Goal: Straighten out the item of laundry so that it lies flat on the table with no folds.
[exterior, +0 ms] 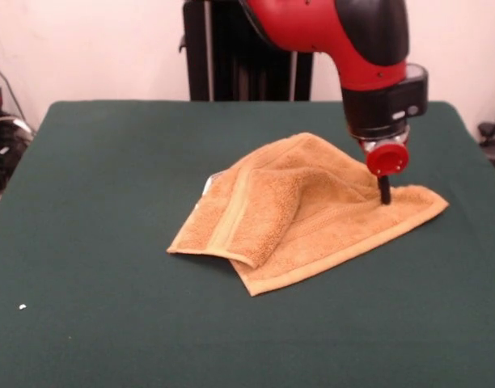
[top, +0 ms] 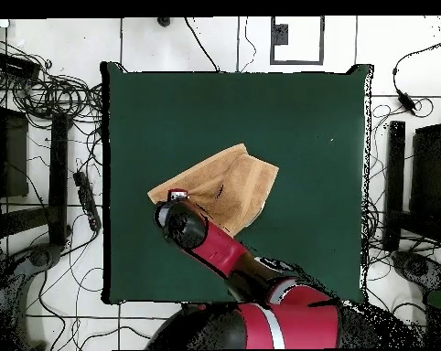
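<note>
Front view: the surface [exterior: 110, 242] is a broad dark green felt-like top, bare apart from the towel and a tiny white speck near its left edge. Behind it stand a pale wall and a black pedestal column [exterior: 231, 56]; cables lie at both side edges of the picture. The golden-tan terry towel [exterior: 304, 214] lies right of centre, not flat: its left part is folded over on itself with a woven band stripe running down the fold, and the middle bunches upward. The red and black arm comes down on the right, and the end effector [exterior: 384, 192] shows as a thin black tip below a red round part, touching the towel near its right corner. Whether it is clenched on the cloth or released cannot be told.

Overhead view: the whole green surface [top: 306, 137] shows, ringed by a pale tiled floor [top: 215, 41] strewn with cables and dark equipment. The towel [top: 233, 183] lies left of centre, the arm covering its lower-left part.
</note>
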